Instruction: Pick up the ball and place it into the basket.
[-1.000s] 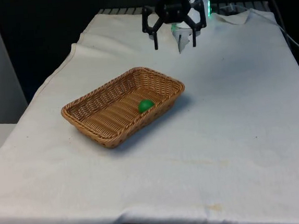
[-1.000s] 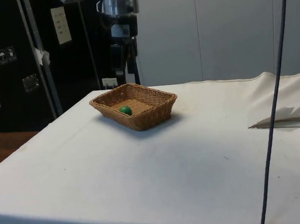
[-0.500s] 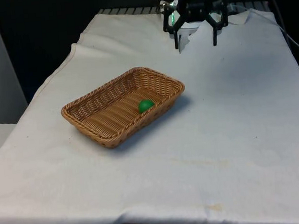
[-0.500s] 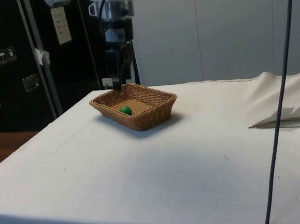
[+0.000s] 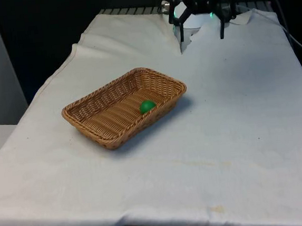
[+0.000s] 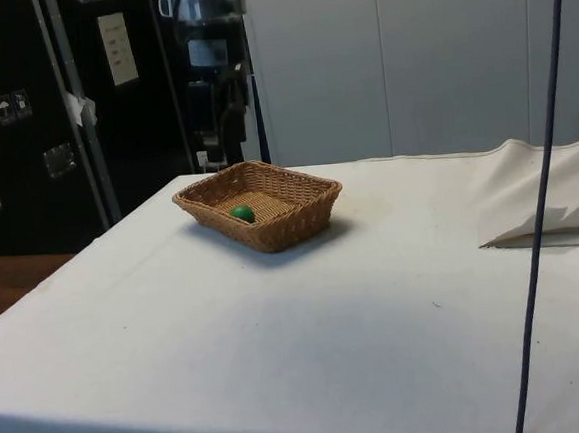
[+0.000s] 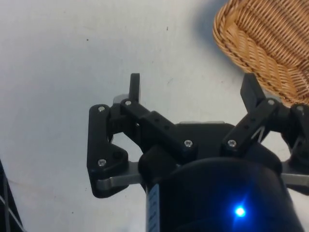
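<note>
The near edge of the table [image 5: 211, 192] carries nothing but its white cloth; toward the middle, closer to the edge at the front view's left, stands the woven wicker basket [image 5: 103, 135], turned at an angle to the table's edges. The green ball [image 5: 147, 106] already lies inside this basket, on its floor and close against the long wall that faces the front view's right; so I judge the placing as done. Farther away, above the table's far edge and well apart from the basket, the black gripper [image 5: 201, 33] hangs in the air; its two fingers are spread wide and they hold nothing, which the wrist view confirms, with bare cloth between the fingers [image 7: 134, 87] and one corner of the basket [image 7: 270, 48] just beside them.

What could go wrong from here is small, in my opinion; the ball is round and may roll on the woven floor, but the walls should keep it in. The bigger danger would be a low sweep of the arm over the table; this could push the light basket or tip it, and then the ball would escape.
</note>
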`<control>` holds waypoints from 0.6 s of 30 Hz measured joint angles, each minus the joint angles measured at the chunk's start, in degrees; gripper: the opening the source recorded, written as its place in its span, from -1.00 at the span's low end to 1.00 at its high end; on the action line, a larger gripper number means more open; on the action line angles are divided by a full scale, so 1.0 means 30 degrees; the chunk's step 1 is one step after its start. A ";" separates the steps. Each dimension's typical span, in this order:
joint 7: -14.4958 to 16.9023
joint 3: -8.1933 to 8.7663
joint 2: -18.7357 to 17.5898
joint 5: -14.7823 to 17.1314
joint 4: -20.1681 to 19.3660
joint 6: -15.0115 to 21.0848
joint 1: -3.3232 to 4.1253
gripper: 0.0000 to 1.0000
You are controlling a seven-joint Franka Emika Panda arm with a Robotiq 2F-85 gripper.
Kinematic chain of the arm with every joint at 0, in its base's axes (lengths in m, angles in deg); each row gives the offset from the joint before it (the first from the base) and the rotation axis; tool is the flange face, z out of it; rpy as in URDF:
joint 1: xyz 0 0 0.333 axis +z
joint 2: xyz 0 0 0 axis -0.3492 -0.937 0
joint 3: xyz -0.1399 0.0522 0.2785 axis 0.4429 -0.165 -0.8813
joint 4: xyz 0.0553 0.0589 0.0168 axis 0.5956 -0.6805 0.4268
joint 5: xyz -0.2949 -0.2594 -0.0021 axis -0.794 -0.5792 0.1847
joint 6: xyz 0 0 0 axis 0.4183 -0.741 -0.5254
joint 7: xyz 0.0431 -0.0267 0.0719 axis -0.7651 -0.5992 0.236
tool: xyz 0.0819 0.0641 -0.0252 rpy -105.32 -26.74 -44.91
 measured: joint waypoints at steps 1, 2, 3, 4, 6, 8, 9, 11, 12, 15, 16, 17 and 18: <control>-0.0076 -0.0019 0.0019 0.0000 0.0115 -0.0153 0.0000 1.00; -0.0172 -0.0019 0.0019 -0.0019 0.0210 -0.0306 0.0000 1.00; -0.0172 -0.0019 0.0019 -0.0019 0.0210 -0.0306 0.0000 1.00; -0.0267 -0.0019 0.0038 -0.0038 0.0325 -0.0458 0.0000 1.00; -0.0458 -0.0038 0.0076 -0.0115 0.0535 -0.0802 0.0000 1.00; -0.0649 -0.0038 0.0115 -0.0172 0.0726 -0.1146 0.0000 1.00; -0.0745 -0.0038 0.0134 -0.0191 0.0802 -0.1318 -0.0019 1.00; -0.0936 -0.0019 0.0172 -0.0210 0.1031 -0.1776 -0.0019 1.00; -0.0993 -0.0019 0.0210 -0.0210 0.1108 -0.1910 -0.0019 1.00; -0.1108 -0.0019 0.0286 -0.0210 0.1261 -0.2235 -0.0019 1.00; -0.1165 -0.0019 0.0344 -0.0210 0.1318 -0.2406 -0.0038 1.00; -0.1222 0.0000 0.0401 -0.0229 0.1356 -0.2578 -0.0038 1.00; -0.1261 0.0000 0.0477 -0.0229 0.1394 -0.2731 -0.0038 1.00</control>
